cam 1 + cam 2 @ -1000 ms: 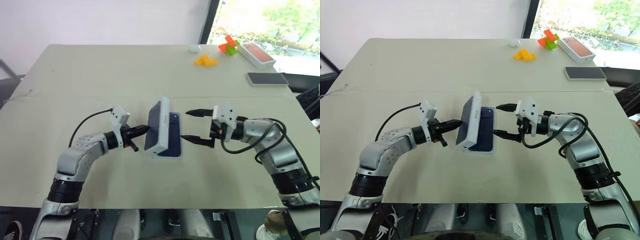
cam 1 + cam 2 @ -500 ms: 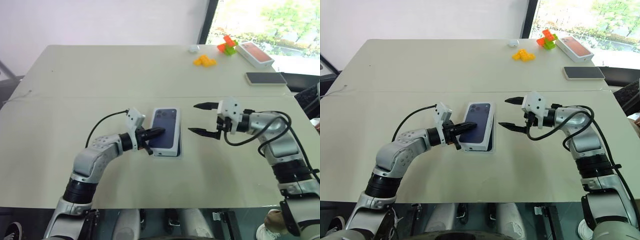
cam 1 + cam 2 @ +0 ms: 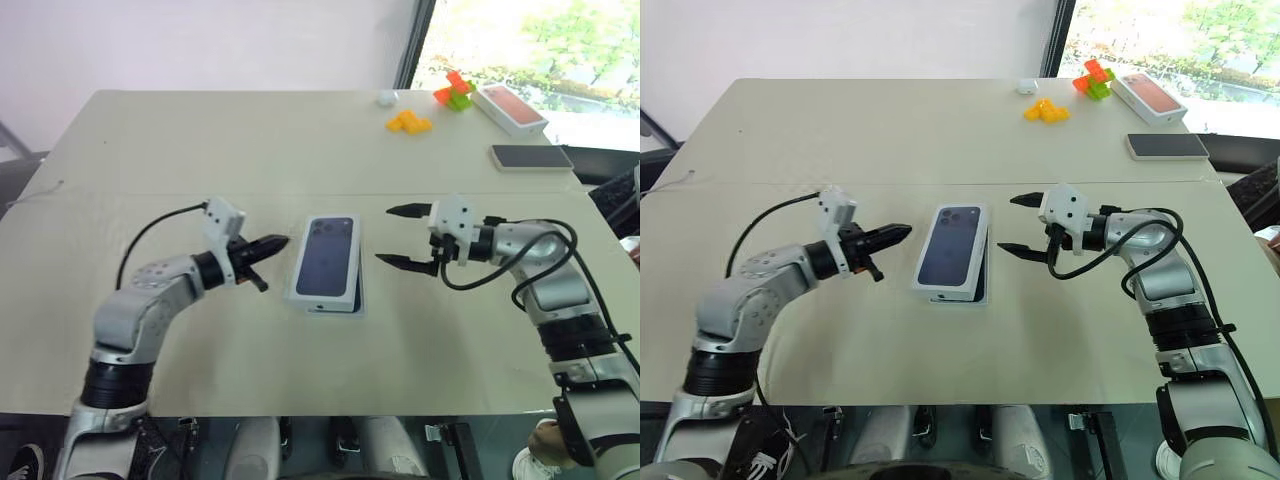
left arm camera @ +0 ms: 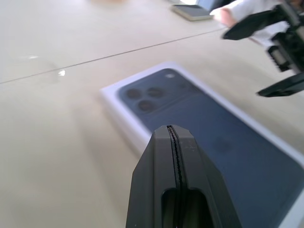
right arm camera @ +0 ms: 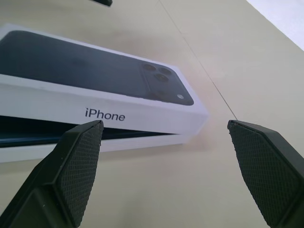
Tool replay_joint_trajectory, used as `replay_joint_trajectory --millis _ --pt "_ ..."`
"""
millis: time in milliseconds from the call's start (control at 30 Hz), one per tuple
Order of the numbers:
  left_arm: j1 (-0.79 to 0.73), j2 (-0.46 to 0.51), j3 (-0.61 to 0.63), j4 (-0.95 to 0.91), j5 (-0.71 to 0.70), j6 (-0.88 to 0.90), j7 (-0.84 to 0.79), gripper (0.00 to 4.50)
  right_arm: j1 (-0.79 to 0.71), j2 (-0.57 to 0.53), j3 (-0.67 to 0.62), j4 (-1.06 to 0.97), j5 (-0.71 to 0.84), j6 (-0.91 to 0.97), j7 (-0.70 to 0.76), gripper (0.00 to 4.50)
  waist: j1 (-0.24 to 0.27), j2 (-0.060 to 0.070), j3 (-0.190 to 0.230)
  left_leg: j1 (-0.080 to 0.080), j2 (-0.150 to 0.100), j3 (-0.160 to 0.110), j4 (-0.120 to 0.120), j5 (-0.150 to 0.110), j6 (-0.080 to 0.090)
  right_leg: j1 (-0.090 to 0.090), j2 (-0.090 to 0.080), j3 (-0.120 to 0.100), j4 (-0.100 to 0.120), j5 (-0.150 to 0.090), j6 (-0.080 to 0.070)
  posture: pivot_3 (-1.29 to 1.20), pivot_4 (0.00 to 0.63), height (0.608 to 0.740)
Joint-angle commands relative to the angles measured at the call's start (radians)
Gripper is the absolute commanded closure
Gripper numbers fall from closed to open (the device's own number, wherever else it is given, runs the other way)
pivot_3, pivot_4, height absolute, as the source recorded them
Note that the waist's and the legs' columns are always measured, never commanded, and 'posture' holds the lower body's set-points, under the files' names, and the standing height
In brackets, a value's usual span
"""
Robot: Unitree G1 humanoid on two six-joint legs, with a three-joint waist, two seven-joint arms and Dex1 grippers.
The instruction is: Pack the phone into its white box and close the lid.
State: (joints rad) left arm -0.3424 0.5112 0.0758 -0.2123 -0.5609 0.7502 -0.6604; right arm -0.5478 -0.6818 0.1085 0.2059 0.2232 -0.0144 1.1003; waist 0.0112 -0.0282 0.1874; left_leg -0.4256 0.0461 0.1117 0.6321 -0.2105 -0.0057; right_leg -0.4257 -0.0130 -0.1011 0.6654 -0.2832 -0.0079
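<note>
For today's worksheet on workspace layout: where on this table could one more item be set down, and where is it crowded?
Bare tabletop lies beyond the white cardboard lid printed with a dark blue phone, up to the far edge of the beige table, and along the near edge. Crowded: the far right corner, with yellow blocks, orange-topped white box, dark grey slab; also between the left gripper and right gripper.

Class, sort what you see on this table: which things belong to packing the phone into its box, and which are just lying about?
Belongs to the job: the lid, resting askew on the white box, with the phone between them.

Lying about: orange-topped white box, dark grey slab, yellow blocks, orange and green blocks.
</note>
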Motion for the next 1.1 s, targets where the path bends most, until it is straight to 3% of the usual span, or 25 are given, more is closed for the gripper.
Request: replay_joint_trajectory --millis 33,100,300,533,1100 --pt "0.023 0.024 0.002 0.030 0.051 -0.036 0.010 4.50 -0.010 0.013 -0.023 -0.022 0.027 0.055 -0.001 0.63 0.000 0.000 0.000 0.000 0.000 0.000 0.000 0.000 0.000 0.000 0.000 0.000 0.000 0.000 0.000 0.00 0.150 0.737" --pt "0.027 0.016 -0.003 0.044 0.056 -0.037 0.019 4.50 -0.002 0.019 -0.024 -0.036 0.023 0.057 -0.005 1.39 0.000 0.000 0.000 0.000 0.000 0.000 0.000 0.000 0.000 0.000 0.000 0.000 0.000 0.000 0.000 0.00 0.150 0.737" --pt "0.013 -0.026 -0.032 0.091 0.084 -0.023 0.047 4.50 0.021 0.034 -0.011 -0.056 -0.029 0.048 -0.047 4.47 0.002 0.000 0.000 0.000 0.000 0.000 0.001 0.000 0.000 0.000 -0.001 0.000 0.000 0.000 0.000 0.00 0.150 0.737" --pt "0.005 -0.051 -0.141 0.138 0.149 -0.008 0.031 4.50 0.044 0.042 0.025 -0.051 -0.114 0.002 -0.088 4.47 0.001 0.001 -0.001 0.001 0.000 0.000 0.001 0.000 0.000 0.001 0.000 0.000 0.001 0.000 0.000 0.00 0.150 0.737" --pt "-0.036 -0.123 -0.217 0.119 0.161 0.009 0.016 4.50 0.026 0.074 0.054 -0.066 -0.166 -0.017 -0.115 4.47 0.002 0.001 -0.001 0.002 0.000 0.000 0.002 0.000 0.000 0.003 -0.001 0.000 0.002 0.000 -0.001 0.00 0.150 0.737"
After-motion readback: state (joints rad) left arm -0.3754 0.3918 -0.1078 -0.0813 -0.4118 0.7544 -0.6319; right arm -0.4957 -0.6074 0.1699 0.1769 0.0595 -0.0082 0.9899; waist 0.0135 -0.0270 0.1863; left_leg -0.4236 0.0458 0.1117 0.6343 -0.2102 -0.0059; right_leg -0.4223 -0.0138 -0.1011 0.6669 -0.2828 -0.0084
